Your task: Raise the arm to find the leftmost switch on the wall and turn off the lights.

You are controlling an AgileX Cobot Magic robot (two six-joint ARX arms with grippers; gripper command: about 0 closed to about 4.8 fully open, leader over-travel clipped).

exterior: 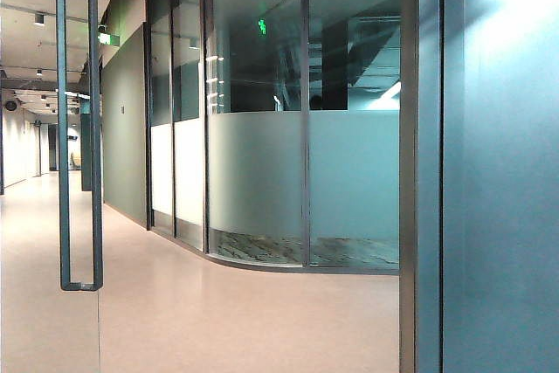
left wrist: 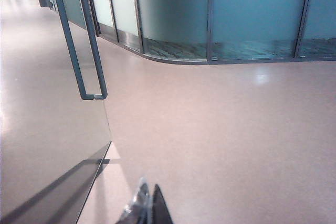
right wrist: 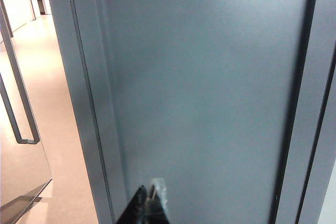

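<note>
Switch location: not visible in any view; none on the grey wall panel (right wrist: 210, 77) facing the right wrist camera; judged to sit higher up, out of frame.
Risk, left side: glass door (left wrist: 47, 145) with long door handle (left wrist: 79, 40) close beside the left gripper (left wrist: 148, 208); possible strike on the glass edge or handle during a blind raise.
Risk, centre: no arm visible in the exterior view; no outside check on clearance from the door frame (exterior: 421, 163).
Risk, right side: right gripper (right wrist: 148, 203) very near the wall panel; possible scrape or jam of the tips on the panel if raised without backing off.
Risk, target: several switches implied by the task; possible press on the wrong one if the leftmost is not confirmed first.
Left arm pose: low, aimed down and forward over the floor (left wrist: 220, 129); jaws together, tips meeting, holding nothing.
Right arm pose: low, pointed at the wall panel; jaws together, tips meeting, holding nothing.
</note>
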